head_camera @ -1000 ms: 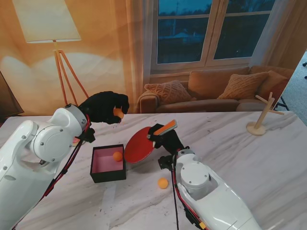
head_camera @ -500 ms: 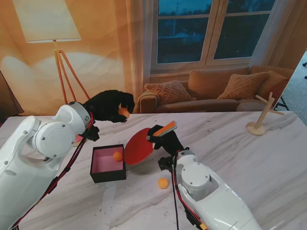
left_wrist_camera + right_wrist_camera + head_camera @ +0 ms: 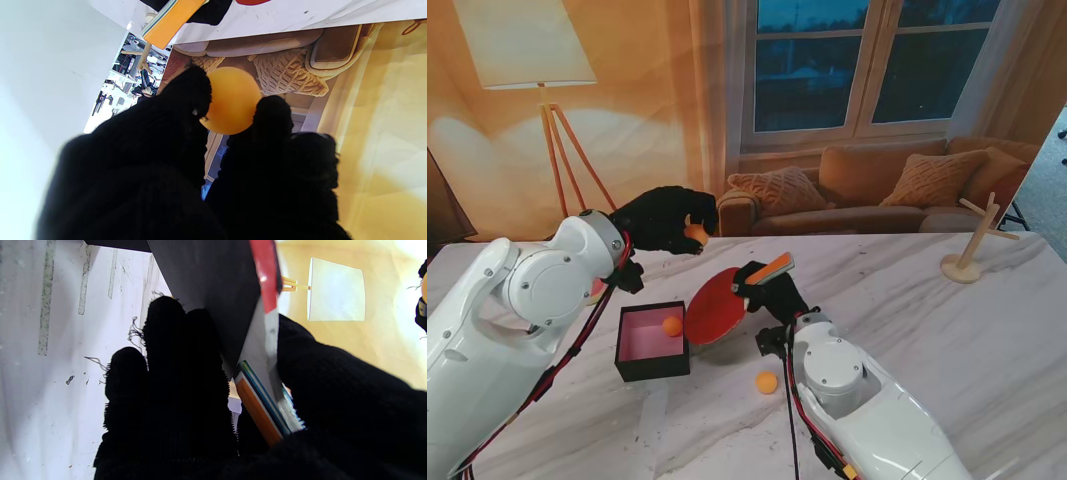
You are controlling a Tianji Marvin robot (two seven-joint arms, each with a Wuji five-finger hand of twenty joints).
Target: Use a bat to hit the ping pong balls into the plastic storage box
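Pinching an orange ball (image 3: 695, 233) between gloved fingertips, the left hand (image 3: 664, 219) hangs above and beyond the bat (image 3: 717, 307), which the right hand (image 3: 772, 290) grips by its handle, blade angled toward the box (image 3: 652, 340) just left.

The left hand in its black knit glove (image 3: 665, 217) has moved to the robot's right, a little more each time, out over the far edge of the white marble tabletop (image 3: 947, 330). The small orange ping pong ball (image 3: 695, 234) pinched in its fingertips (image 3: 186, 96) has gone along with it. The big white left arm (image 3: 517, 310) has swung the same way.
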